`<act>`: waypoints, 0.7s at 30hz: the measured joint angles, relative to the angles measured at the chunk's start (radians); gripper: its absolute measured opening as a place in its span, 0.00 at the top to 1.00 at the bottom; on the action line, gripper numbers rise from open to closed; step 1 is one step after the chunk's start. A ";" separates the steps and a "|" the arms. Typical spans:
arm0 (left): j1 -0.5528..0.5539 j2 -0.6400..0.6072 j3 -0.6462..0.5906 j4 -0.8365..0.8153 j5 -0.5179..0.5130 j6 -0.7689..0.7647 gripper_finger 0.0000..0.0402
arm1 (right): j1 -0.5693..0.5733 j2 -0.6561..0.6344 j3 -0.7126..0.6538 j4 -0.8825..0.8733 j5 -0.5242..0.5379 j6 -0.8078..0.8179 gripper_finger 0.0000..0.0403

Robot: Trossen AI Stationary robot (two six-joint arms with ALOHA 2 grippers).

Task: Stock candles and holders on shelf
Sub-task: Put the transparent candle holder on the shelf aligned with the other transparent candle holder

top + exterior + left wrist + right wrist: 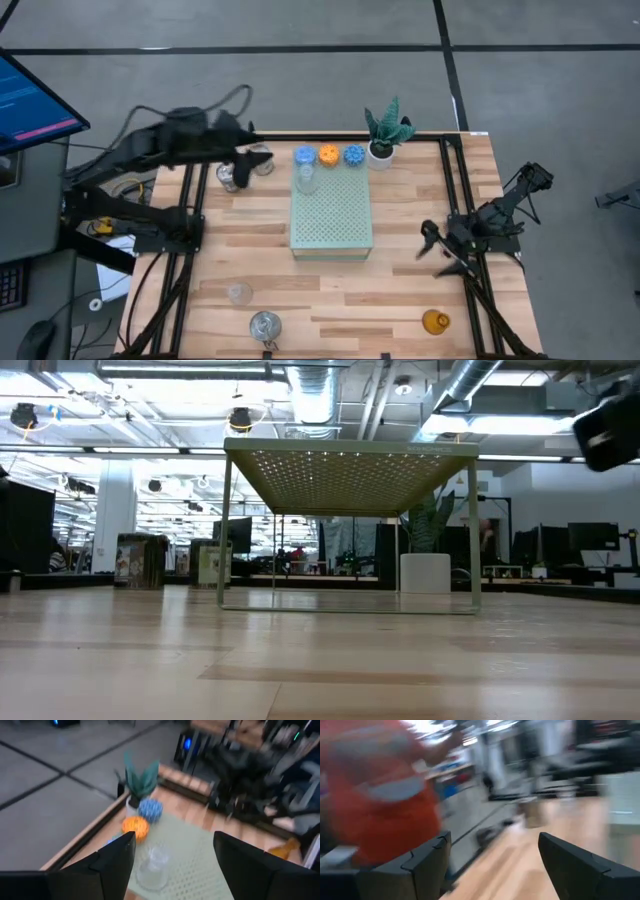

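So far the shelf (332, 215) has three candles (329, 155) and one clear cup (307, 181). Tins (264, 325), another cup and the amber one (434, 321) wait on the tabletop (400, 290). My left gripper (172, 865) hangs open beside the shelf; right gripper (492, 865) open too, moving.

A tabletop (400, 280) of pale wooden planks is seen from above, framed along both sides by dark rails. The mint-green perforated shelf (335, 225) is set on it near the middle. A white-potted green plant (384, 132) is placed at the far edge, just beside the shelf's far right corner. Two silver tins (247, 168) are found near the far left. At the near edge, a clear glass cup (239, 293) and a third silver tin (264, 325) are placed close together, with an amber glass cup (435, 321) well apart from them.
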 joint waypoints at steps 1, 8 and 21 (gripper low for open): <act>0.000 -0.025 0.000 -0.001 -0.006 -0.006 0.33 | 0.005 0.001 0.000 -0.017 -0.036 -0.006 0.28; 0.000 -0.135 0.000 0.004 -0.054 -0.019 0.33 | 0.026 0.002 0.001 -0.049 -0.069 -0.007 0.28; 0.000 -0.163 0.000 -0.033 -0.062 -0.021 0.33 | -0.031 0.002 0.001 0.120 0.369 -0.011 0.28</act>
